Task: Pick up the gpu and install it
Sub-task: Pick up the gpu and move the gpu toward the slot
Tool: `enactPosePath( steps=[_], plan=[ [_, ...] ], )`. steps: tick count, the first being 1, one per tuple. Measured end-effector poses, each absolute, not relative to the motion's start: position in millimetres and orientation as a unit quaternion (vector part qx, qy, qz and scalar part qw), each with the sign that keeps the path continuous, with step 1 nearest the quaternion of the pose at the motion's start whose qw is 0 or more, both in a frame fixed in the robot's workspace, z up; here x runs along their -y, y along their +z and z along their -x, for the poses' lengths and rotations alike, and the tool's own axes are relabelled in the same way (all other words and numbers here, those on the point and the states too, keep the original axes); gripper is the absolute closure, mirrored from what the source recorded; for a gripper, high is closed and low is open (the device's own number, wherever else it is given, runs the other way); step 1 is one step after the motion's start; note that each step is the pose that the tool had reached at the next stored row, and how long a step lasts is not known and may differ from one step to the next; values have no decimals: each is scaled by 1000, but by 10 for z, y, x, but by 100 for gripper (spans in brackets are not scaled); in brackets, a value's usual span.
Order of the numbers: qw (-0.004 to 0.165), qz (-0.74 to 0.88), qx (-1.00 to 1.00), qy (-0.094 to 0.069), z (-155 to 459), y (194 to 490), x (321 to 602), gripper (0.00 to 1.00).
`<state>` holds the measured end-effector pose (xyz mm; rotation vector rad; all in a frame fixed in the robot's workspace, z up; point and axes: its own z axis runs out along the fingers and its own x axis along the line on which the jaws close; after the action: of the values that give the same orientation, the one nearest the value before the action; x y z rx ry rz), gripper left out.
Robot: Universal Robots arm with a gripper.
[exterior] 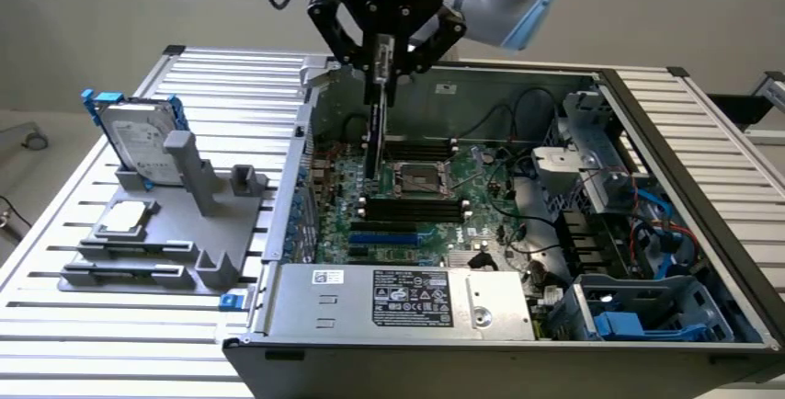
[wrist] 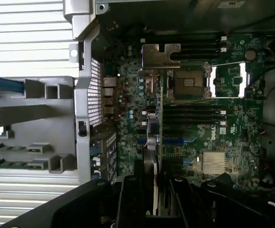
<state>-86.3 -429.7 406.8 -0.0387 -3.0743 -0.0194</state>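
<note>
The gpu (exterior: 375,132) hangs edge-on and upright, a thin dark card with my gripper (exterior: 384,66) shut on its upper end. It is above the green motherboard (exterior: 484,192) inside the open computer case (exterior: 613,82), over the area near the CPU socket (exterior: 418,176) and the case's rear wall. In the wrist view the gpu (wrist: 152,142) runs as a narrow strip from my gripper (wrist: 152,209) to its silver bracket (wrist: 160,54). Blue expansion slots (wrist: 175,141) lie on the board beside the card's line. Whether the card touches the board I cannot tell.
A grey fixture (exterior: 184,224) on the exterior view's left holds a silver hard drive with blue rails (exterior: 138,137). The power supply (exterior: 405,298) fills the case's near end. Cables and a blue drive cage (exterior: 650,312) crowd the exterior view's right side.
</note>
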Motion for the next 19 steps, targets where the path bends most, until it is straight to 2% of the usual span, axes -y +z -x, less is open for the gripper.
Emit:
enactPosePath(
  steps=[14, 19],
  plan=[
    [33, 13, 999, -5, 232, 3814, 4286, 74],
    [33, 13, 999, -5, 180, 3722, 4286, 74]
  ],
)
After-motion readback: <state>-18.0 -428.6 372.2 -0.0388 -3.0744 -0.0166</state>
